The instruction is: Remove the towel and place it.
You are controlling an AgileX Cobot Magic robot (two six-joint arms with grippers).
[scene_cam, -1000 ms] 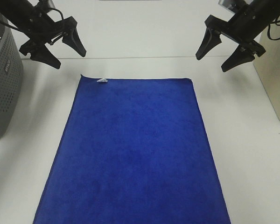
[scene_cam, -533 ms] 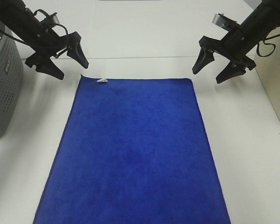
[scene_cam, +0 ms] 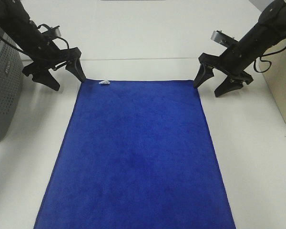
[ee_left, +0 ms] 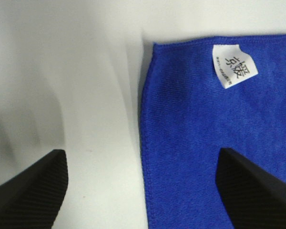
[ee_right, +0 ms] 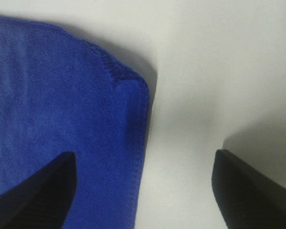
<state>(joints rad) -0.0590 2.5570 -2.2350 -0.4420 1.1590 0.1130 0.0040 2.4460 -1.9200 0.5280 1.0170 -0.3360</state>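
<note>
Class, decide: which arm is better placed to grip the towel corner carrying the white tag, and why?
Left. The left pincer stands open astride that corner of the towel, with the white tag just beside it. The right pincer is open at the opposite far corner.

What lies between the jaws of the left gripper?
The towel's corner and a strip of bare table; the left wrist view shows it.

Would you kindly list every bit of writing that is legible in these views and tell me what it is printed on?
"京媛" (as best it reads): two large characters on the white tag at the blue towel's corner.
Small print beside them on the tag: too small to read.
Dark label on the grey basket: blurred, unreadable.
</note>
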